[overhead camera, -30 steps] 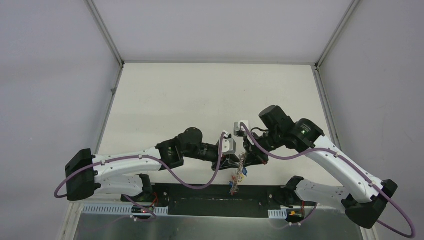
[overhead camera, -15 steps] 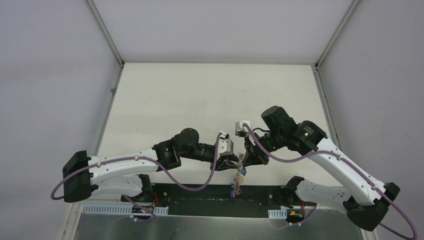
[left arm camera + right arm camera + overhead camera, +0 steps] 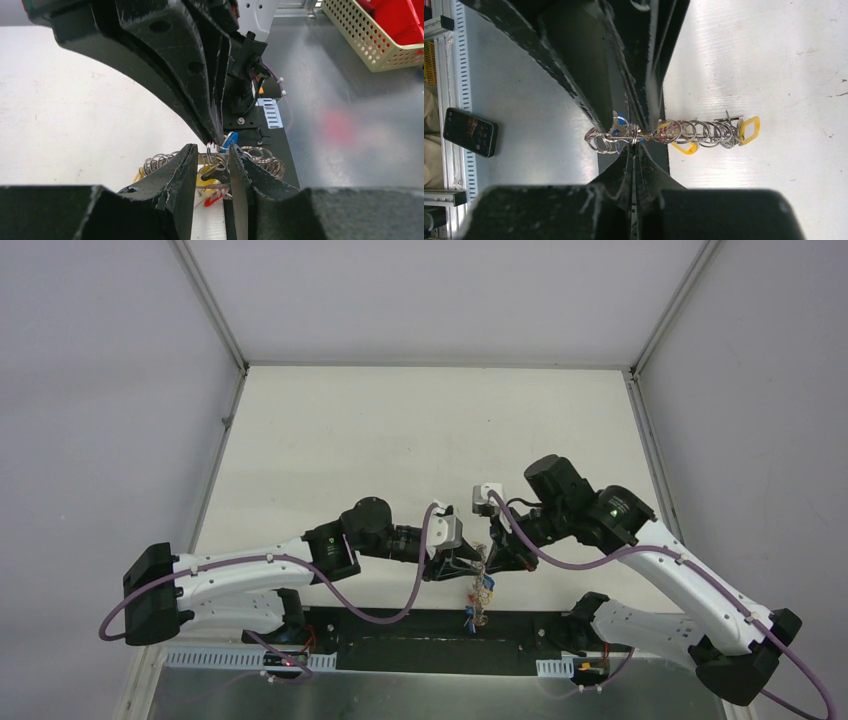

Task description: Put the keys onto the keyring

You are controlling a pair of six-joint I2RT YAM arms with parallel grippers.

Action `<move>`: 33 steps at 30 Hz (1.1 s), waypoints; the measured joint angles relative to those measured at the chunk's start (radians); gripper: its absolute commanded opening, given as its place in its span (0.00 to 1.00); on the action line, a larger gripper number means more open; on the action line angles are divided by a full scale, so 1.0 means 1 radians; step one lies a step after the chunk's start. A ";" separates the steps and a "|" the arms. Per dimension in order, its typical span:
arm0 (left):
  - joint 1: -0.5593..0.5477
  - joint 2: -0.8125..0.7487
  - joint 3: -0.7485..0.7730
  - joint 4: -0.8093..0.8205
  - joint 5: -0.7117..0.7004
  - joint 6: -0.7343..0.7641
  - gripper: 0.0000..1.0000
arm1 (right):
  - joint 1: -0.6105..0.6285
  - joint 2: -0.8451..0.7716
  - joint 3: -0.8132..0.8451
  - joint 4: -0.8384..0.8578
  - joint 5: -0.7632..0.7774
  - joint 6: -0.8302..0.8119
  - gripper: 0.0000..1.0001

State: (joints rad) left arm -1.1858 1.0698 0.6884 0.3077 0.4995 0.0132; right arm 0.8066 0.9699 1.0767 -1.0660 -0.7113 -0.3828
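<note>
The keyring (image 3: pixel 478 585) is a silvery chain of small rings that hangs between the two grippers, above the table's near edge. My right gripper (image 3: pixel 634 146) is shut on one small ring of the keyring (image 3: pixel 704 131). Keys with yellow tags (image 3: pixel 748 131) and a blue tag (image 3: pixel 621 120) hang on the chain. My left gripper (image 3: pixel 213 150) stands partly open and straddles the rings next to the right gripper's tips (image 3: pixel 216 140). A blue tag (image 3: pixel 228 141), a yellow tag (image 3: pixel 206 175) and a red tag (image 3: pixel 214 199) show in and beyond its gap. In the top view, the left gripper (image 3: pixel 468 562) and the right gripper (image 3: pixel 487 562) almost touch.
The black base plate (image 3: pixel 420 640) lies right below the hanging chain, at the edge of the white table (image 3: pixel 420 440). A phone (image 3: pixel 470 132) lies on the metal shelf nearby. A perforated basket (image 3: pixel 370 35) with red contents stands off the table. Grey walls close in three sides.
The left arm has risen a little and its jaws have widened slightly. The right gripper keeps its hold; the hanging chain has shifted only slightly.
</note>
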 measured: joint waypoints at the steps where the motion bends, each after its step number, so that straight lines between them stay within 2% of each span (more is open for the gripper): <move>1: 0.000 0.006 0.000 0.000 0.000 0.000 0.31 | 0.000 -0.001 0.000 0.000 0.000 0.000 0.00; 7: -0.002 0.049 0.000 -0.002 0.000 -0.002 0.24 | 0.000 -0.004 0.000 0.000 0.000 0.003 0.00; 9: -0.006 0.056 0.001 -0.002 0.000 -0.003 0.17 | 0.000 -0.004 0.000 0.000 0.000 0.005 0.00; 12: -0.007 0.059 0.001 -0.002 0.000 -0.003 0.00 | 0.000 -0.004 0.000 0.000 0.000 0.007 0.00; 15: -0.006 0.059 0.001 -0.001 -0.004 -0.005 0.00 | 0.000 -0.005 -0.001 0.003 -0.001 0.008 0.00; 16: -0.006 0.059 0.001 -0.001 -0.008 -0.005 0.00 | 0.000 -0.006 -0.002 0.004 -0.001 0.008 0.05; 20: -0.007 0.058 -0.002 0.004 -0.014 -0.008 0.00 | 0.000 -0.024 -0.017 0.027 0.012 0.023 0.41; 23: -0.007 0.048 -0.025 0.024 -0.031 -0.023 0.00 | 0.000 -0.062 -0.041 0.074 0.033 0.058 0.55; 26: -0.007 0.011 -0.070 0.045 -0.069 -0.032 0.00 | 0.000 -0.130 -0.080 0.151 0.047 0.102 0.60; 33: -0.007 -0.098 -0.185 0.193 -0.164 -0.043 0.00 | 0.000 -0.334 -0.212 0.401 0.087 0.270 0.57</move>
State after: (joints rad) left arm -1.1927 0.9722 0.5030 0.5003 0.3355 -0.0299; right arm 0.8066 0.6361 0.8650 -0.6651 -0.6239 -0.1123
